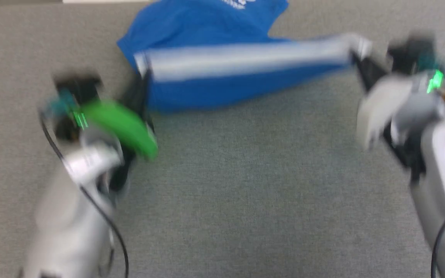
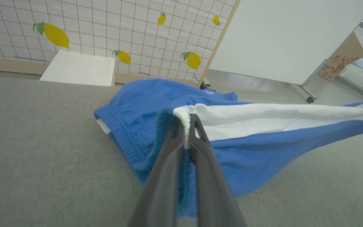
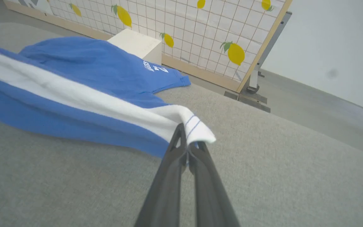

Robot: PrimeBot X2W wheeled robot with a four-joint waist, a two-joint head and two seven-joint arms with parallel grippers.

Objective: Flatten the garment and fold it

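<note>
Two pinches going, my left gripper [image 2: 187, 119] and right gripper [image 3: 186, 138] clamped tight on the garment [image 1: 214, 92] at its white stripe's ends, stretched over the grey felt surface [image 1: 245, 193], wrist views add lemon panel [image 2: 106, 25], white box [image 2: 77, 67], head view blurry

A white box [image 2: 77, 68] sits before a lemon-printed grid screen [image 2: 137, 28] — grey tabletop [image 1: 245, 193] in front.

Garment [image 2: 247, 157] soft matt cloth; table [image 2: 43, 151] grey rough felt-like fabric

Head view heavily motion-blurred throughout. Wrist views sharp, evenly lit by soft diffuse light; faint shadow cast under garment [image 3: 74, 72].
</note>
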